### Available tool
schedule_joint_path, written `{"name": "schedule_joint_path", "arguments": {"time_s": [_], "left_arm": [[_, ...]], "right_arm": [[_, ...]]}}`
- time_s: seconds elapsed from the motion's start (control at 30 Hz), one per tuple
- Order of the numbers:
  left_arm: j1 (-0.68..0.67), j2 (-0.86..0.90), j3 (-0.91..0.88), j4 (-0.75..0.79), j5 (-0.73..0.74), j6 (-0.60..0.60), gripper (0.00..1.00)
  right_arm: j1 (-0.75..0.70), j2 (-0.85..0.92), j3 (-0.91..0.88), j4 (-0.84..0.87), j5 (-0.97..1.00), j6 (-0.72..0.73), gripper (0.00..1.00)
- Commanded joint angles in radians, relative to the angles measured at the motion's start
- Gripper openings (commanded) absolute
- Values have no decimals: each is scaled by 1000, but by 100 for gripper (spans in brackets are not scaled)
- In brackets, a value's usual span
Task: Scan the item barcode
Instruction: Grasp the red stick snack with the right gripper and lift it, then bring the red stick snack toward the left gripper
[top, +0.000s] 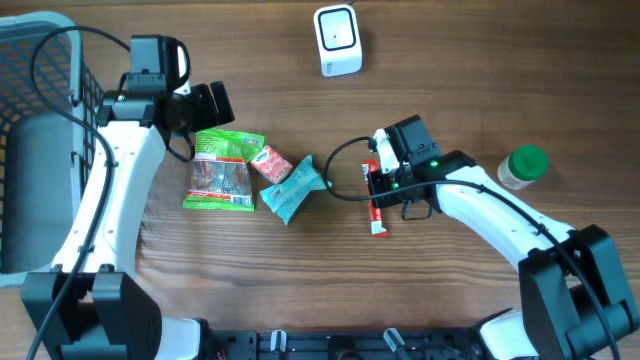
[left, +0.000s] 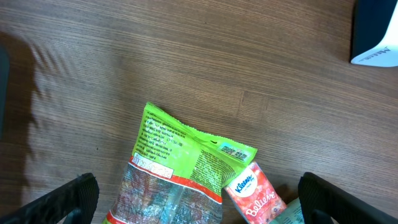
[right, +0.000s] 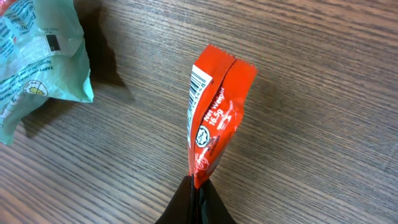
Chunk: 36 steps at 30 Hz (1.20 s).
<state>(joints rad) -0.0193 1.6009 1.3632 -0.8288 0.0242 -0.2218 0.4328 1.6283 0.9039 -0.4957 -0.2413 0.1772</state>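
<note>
My right gripper (right: 198, 194) is shut on the middle of a small red sachet (right: 214, 121), which hangs just over the wood with a barcode (right: 196, 81) on its side edge. From overhead the sachet (top: 378, 215) sticks out below the right gripper (top: 381, 190), mid-table. The white scanner (top: 338, 40) stands at the far edge, also seen in the left wrist view as the scanner (left: 376, 31). My left gripper (top: 207, 104) is open and empty, above the top of a green snack bag (top: 222, 170); its fingers (left: 73, 198) straddle the bag (left: 180, 174).
A red Kleenex pack (top: 270, 162) and a teal tissue pack (top: 295, 188) lie right of the green bag. A green-lidded jar (top: 522, 167) stands at the right. A grey wire basket (top: 30, 60) fills the far left.
</note>
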Motion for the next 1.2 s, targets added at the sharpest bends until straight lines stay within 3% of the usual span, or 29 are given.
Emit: {"name": "schedule_joint_path", "arguments": {"time_s": [0.0, 0.33, 0.63, 1.17], "left_arm": [[3, 7, -5, 3, -6, 13, 100], [3, 7, -5, 3, -6, 13, 100], [3, 7, -5, 3, -6, 13, 100], [3, 7, -5, 66, -6, 5, 100]], "right_arm": [[2, -16, 20, 5, -24, -27, 4], [2, -15, -25, 62, 105, -25, 4], [2, -15, -111, 176, 105, -18, 4], [-116, -126, -50, 144, -406, 69, 4]]}}
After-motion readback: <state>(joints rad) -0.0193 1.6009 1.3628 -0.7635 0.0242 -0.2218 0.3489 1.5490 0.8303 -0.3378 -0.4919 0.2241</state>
